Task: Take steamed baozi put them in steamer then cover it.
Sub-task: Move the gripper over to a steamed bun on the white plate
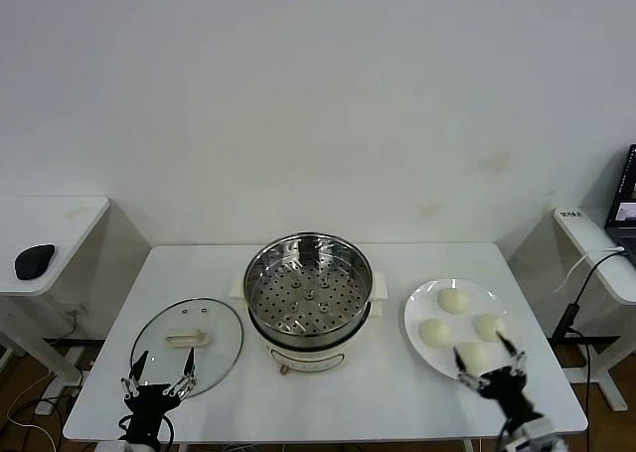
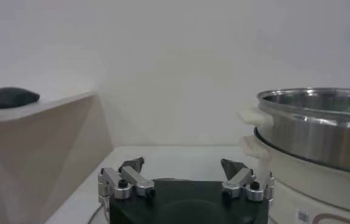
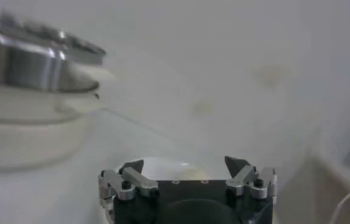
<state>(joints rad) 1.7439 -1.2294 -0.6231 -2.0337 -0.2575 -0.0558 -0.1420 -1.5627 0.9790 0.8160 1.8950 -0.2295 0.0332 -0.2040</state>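
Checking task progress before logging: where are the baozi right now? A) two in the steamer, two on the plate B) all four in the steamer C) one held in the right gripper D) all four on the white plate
D: four baozi sit on the white plate, the steamer tray is bare, and the open right gripper holds nothing.

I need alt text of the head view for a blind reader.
An open steamer, empty, stands mid-table between a glass lid lying on the left and a plate with four buns on the right. The right tool hovers open at the plate's near edge; the left tool waits open by the lid.
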